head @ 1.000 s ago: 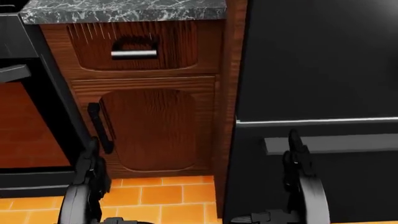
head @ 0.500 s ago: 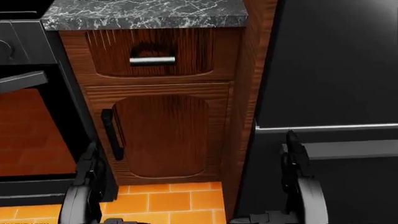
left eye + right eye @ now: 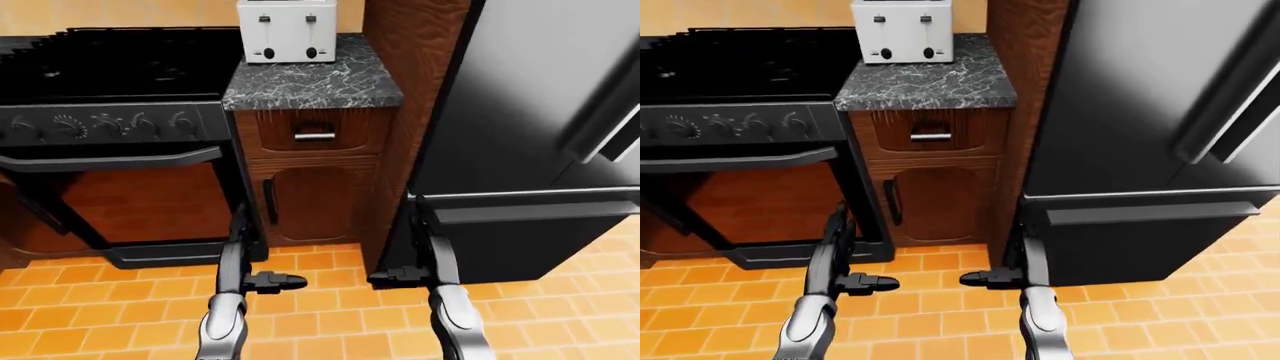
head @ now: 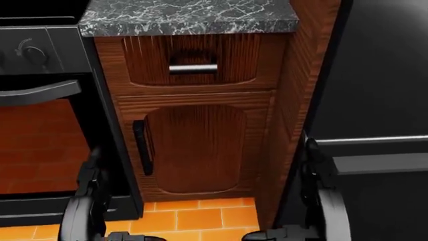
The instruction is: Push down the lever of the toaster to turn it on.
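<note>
- The toaster [image 3: 288, 30] stood at twelve o'clock in the left-eye view, on the marble counter [image 3: 312, 84], between the black stove [image 3: 110, 120] and the dark fridge [image 3: 540, 127].
- The left hand [image 3: 237, 255] hung low at seven o'clock, fingers spread, holding nothing.
- The right hand [image 3: 428, 247] hung at five o'clock, likewise open-fingered and empty, well apart from the toaster.
</note>
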Controlling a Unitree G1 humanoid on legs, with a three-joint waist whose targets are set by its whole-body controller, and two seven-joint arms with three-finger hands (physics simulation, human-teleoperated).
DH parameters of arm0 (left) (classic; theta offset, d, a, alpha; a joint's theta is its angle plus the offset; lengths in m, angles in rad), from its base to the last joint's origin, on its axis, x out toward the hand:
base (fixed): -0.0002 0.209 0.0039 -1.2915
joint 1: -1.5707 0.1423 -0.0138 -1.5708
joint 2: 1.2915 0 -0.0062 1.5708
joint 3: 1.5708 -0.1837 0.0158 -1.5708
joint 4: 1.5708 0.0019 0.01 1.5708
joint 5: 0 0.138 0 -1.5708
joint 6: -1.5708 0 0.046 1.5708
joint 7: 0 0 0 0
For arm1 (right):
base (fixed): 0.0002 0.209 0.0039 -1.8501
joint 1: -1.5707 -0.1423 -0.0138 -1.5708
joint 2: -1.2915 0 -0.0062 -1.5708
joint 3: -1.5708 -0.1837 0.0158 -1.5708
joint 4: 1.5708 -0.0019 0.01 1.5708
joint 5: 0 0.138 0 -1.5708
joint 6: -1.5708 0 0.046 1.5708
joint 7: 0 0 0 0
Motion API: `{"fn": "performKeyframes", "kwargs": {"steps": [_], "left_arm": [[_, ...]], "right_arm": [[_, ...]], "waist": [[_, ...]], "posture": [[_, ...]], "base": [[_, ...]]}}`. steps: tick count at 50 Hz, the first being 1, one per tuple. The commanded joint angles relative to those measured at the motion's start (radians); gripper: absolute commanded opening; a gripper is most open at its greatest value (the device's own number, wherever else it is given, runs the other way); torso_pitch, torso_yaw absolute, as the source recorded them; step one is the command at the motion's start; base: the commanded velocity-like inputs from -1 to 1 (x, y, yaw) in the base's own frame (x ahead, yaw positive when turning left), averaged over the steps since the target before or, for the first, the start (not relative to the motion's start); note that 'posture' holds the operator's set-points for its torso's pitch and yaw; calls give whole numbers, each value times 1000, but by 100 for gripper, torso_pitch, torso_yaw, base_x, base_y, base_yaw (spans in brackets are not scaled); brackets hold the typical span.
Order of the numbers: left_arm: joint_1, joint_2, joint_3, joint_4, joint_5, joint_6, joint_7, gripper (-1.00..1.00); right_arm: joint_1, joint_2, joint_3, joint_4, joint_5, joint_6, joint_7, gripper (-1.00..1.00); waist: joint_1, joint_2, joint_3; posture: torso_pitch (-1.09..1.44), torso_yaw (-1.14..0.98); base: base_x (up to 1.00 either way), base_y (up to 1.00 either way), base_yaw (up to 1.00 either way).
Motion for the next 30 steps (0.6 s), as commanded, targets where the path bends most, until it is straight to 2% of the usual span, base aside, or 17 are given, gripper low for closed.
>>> {"fn": "performKeyframes", "kwargs": {"steps": [1,3,4,7,11,13,14,15,16,17,21,22,23,28,30], "left_arm": [[-19,0,0,-19,-3,-39,-1,100],[-23,0,1,-10,-3,-44,-2,100],[-24,1,1,-10,-4,-44,-3,100],[-21,0,0,-17,-3,-40,-2,100],[-18,-1,-1,-16,-2,-44,-2,100],[-18,-1,-2,-25,-3,-35,-2,100],[-18,0,-1,-21,-3,-38,-3,100],[-18,0,-1,-21,-4,-39,-3,100],[-18,-1,-1,-21,-3,-39,-2,100],[-19,0,0,-15,-4,-45,-3,100],[-18,0,0,-21,-4,-40,-2,100],[-16,-1,-1,-30,-4,-34,-2,100],[-17,-1,0,-26,-4,-38,-2,100],[-20,0,4,-11,-10,-53,-2,100],[-12,-2,1,-38,-11,-35,1,100]], "right_arm": [[-15,-5,-5,-27,1,-28,-1,100],[-15,-5,-5,-29,0,-25,-1,100],[-14,-5,-4,-32,0,-22,-2,100],[-16,-5,-5,-32,0,-22,-2,100],[-13,-6,-6,-33,1,-24,-1,100],[-13,-5,-5,-36,0,-21,-1,100],[-11,-4,-4,-42,-1,-17,-2,100],[-11,-4,-4,-42,0,-17,-1,100],[-13,-5,-5,-35,0,-22,-1,100],[-12,-5,-5,-40,0,-18,-1,100],[-19,-7,-7,-20,-1,-33,0,100],[-17,-7,-5,-24,-5,-30,-1,100],[-15,-7,-4,-27,-6,-29,-1,100],[-19,-8,-7,-21,-6,-35,0,100],[-20,-9,-8,-12,-8,-42,1,100]], "waist": [[-4,-19,-18],[-15,8,-15],[-9,-3,-15],[-9,9,-25],[-9,53,-10],[-11,97,-12],[-11,133,-21],[-4,179,-34],[3,115,-19],[1,131,-17],[7,94,-23],[7,92,-20],[8,86,-6],[14,65,-7],[20,49,-8]], "posture": [[0,0],[0,0],[0,0],[0,0],[0,0],[0,0],[0,0],[0,0],[0,0],[0,0],[0,0],[0,0],[0,0],[0,0],[0,0]], "base": [[0,27,0],[0,27,0],[0,26,0],[0,27,0],[0,27,0],[0,26,0],[0,27,0],[0,27,0],[0,27,0],[0,26,0],[0,22,0],[0,8,0],[0,1,0],[0,0,0],[0,0,0]]}}
